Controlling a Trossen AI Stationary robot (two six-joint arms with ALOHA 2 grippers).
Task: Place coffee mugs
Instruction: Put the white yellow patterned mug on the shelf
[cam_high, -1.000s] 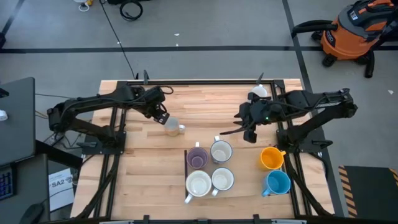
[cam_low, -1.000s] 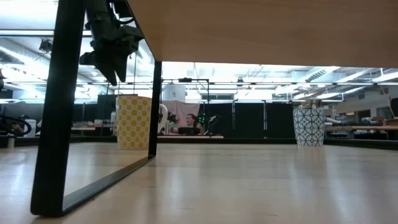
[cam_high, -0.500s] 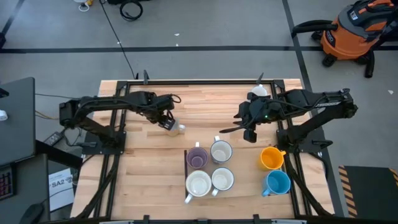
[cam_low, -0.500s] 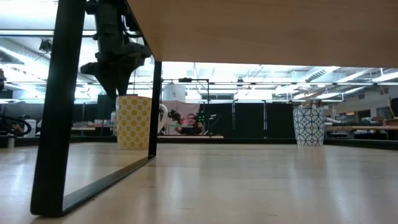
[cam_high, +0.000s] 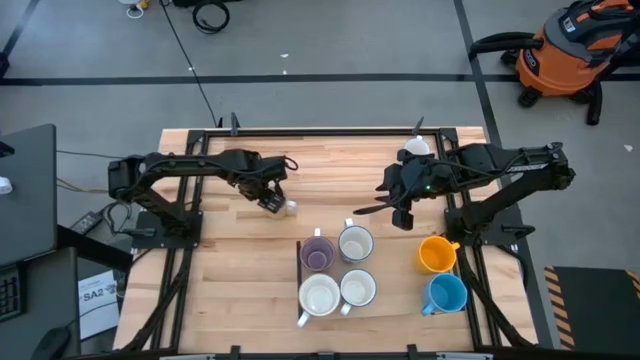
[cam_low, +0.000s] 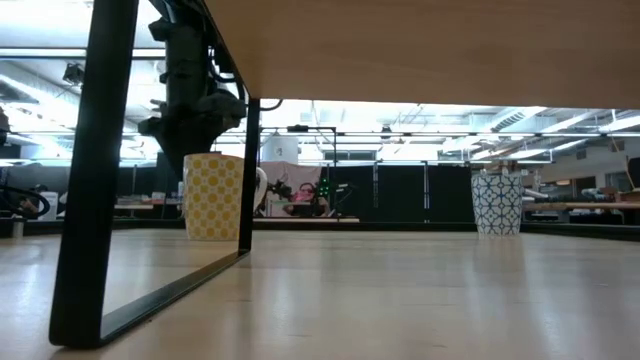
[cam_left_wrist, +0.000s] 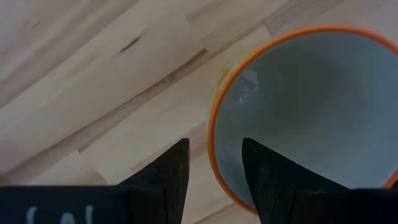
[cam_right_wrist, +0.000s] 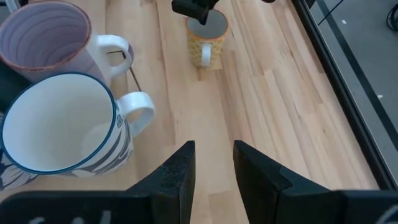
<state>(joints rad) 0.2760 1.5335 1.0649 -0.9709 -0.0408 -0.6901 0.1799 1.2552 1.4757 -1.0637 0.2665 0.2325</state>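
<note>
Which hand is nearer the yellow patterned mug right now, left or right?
Left. The left hand is right over the yellow patterned mug, its fingers straddling the rim. The right hand waits well off to the side, across the table by the four grouped mugs.

- Table (cam_high: 240, 280): pale wood planks, smooth, visible grain.
- Mugs (cam_right_wrist: 59, 134): glazed ceramic, glossy.
- Yellow mug (cam_right_wrist: 207, 37): patterned outside, pale shiny inside.
- Table frame (cam_low: 95, 180): matt black metal.
</note>
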